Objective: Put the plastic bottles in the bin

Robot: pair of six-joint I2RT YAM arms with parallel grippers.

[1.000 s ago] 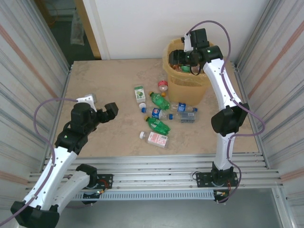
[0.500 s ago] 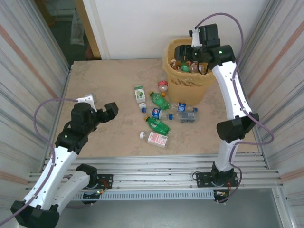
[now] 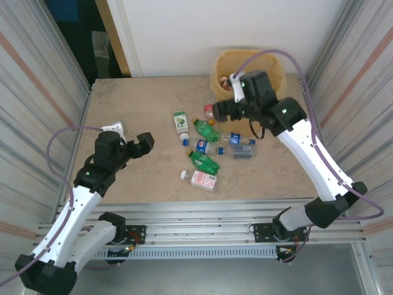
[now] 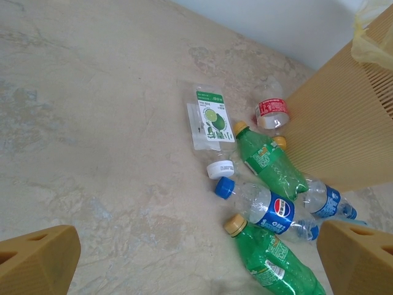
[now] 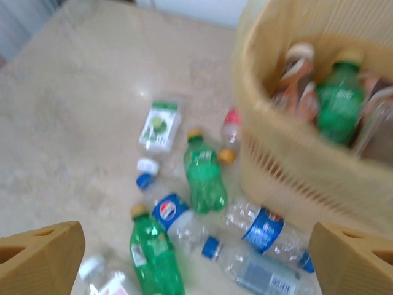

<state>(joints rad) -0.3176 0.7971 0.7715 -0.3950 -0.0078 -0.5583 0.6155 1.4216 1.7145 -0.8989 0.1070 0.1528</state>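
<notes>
Top camera: fixed above and behind my two bases (image 3: 279, 232), looking down over the whole table (image 3: 123, 110) to the far wall (image 3: 184, 37). Left wrist camera: low and near, facing across the table at the bottles (image 4: 270, 212) and the bin (image 4: 344, 123) wall, my fingertips (image 4: 37, 258) at its lower corners. Right wrist camera: higher, tilted down into the bin's mouth. All three share the bottles and bin
</notes>
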